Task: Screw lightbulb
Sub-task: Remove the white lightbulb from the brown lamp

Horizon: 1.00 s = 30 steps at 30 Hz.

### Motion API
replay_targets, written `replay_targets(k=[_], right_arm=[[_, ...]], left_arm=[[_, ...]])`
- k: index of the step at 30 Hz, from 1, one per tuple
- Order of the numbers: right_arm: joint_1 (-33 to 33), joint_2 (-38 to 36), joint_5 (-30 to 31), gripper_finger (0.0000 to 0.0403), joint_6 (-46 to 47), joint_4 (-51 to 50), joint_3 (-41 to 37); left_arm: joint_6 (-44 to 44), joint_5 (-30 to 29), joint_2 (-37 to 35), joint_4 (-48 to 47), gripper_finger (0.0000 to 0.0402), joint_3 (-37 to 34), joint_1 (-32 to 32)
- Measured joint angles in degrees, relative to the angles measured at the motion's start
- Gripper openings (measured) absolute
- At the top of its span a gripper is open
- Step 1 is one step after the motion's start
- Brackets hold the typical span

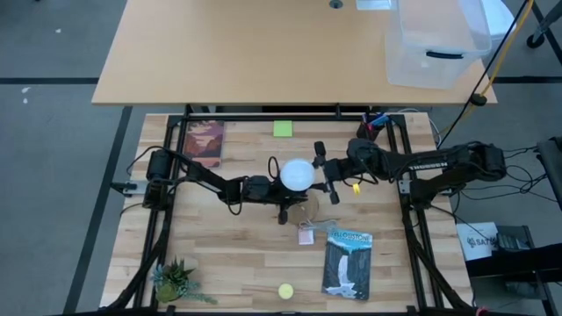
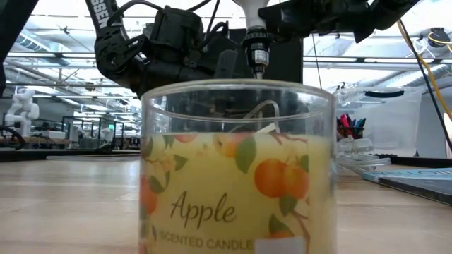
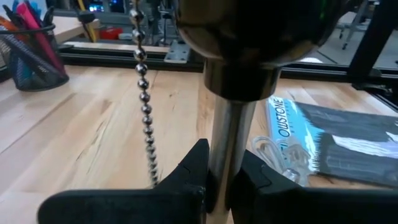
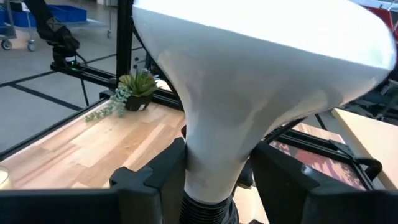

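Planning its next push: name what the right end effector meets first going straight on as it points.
The lightbulb, which the right end effector grips by the neck. Beyond it, the left end effector, clamped on a metal stem, looks next in line, though heights are unclear.

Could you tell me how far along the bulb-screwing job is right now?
Done: the left gripper clamps the lamp's metal stem. In hand: the right gripper grips the lightbulb by its neck above the lamp. Left: whether it is seated in the socket is not visible.
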Motion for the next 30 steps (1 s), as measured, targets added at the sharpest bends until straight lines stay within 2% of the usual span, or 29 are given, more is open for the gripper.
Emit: replay_targets(k=[10,14,20,22,26,30], right_arm=[[0.0,-6.88,0.81,0.0274,2.29,-5.82,0.0],[0.0,-9.46,0.73,0.0302,3.67,-8.33,0.0],[0.18,-12.73,7.8,0.0304,5.71,-15.84,-0.04],[0.79,-13.09,10.39,0.0302,6.36,-16.03,-0.83],[1.98,-14.41,19.4,0.03,7.37,-15.83,-3.58],[3.73,-15.98,21.7,0.03,11.86,-11.4,-8.76]], left_arm=[[-0.66,-1.28,0.02,-0.04,0.0031,0.1,-0.02],[-1.2,-2.91,0.02,-0.02,0.0031,0.1,-0.07],[-2.54,-5.71,0.02,0.0,0.0031,0.1,-0.22],[-2.99,-6.9,0.02,-0.01,0.0031,0.1,-0.28],[-3.51,-8.47,0.02,0.04,0.0031,0.1,-0.34],[-4.2,-11.05,0.02,0.09,0.0031,0.1,-0.78]])
